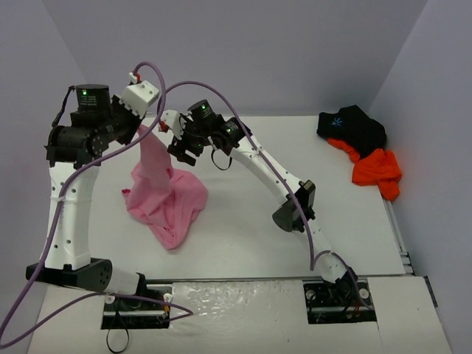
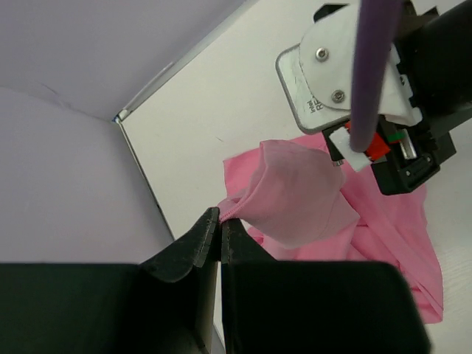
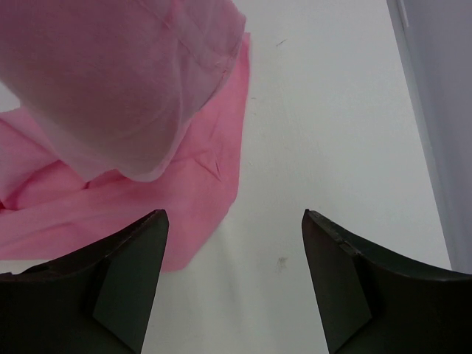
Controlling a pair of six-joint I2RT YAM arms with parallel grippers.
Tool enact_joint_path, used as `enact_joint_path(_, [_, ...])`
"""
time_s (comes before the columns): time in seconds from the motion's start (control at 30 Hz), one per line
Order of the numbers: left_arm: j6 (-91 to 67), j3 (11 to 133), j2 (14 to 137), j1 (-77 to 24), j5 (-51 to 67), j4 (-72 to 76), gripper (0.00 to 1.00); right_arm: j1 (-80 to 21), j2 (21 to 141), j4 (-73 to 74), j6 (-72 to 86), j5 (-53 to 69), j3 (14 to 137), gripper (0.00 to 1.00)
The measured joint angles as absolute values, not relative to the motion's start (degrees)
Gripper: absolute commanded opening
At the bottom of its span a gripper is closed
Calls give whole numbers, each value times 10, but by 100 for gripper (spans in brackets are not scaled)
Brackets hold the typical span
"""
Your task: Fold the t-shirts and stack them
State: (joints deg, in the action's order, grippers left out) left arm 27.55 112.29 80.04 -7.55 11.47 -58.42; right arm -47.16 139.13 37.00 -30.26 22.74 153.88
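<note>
Shirt pile (image 1: pixel 366 161) right of lone shirt (image 1: pixel 167 198)

The left arm (image 1: pixel 63 214) and the right arm (image 1: pixel 269 168) are white tubes with rows of little holes and fat black joints, each has a small green light (image 1: pixel 83 93) on top, a purple cable (image 2: pixel 372 74) and black pointed fingers (image 3: pixel 125 273).

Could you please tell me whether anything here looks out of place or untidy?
Nothing looks damaged or spilled. The black t-shirt and orange t-shirt lie crumpled together, unfolded, at the far right corner of the table. The pink t-shirt hangs bunched from the shut left gripper, its lower part heaped on the table.
</note>
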Motion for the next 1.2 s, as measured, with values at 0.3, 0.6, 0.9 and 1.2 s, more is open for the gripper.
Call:
enact_joint_path(0.3, [264,1233,781,-74,136,-602,0,-475,1484,379,-290,236,1609,67])
enact_joint_path(0.6, [261,1211,759,-72,156,-602,0,-491,1518,390,-284,263,1644,68])
enact_joint_path(0.9, [257,1189,877,-97,186,-614,0,-488,1461,407,-292,283,1546,69])
enact_joint_path(1.2, [291,1289,851,-91,243,-667,0,-424,1411,356,-296,235,1424,67])
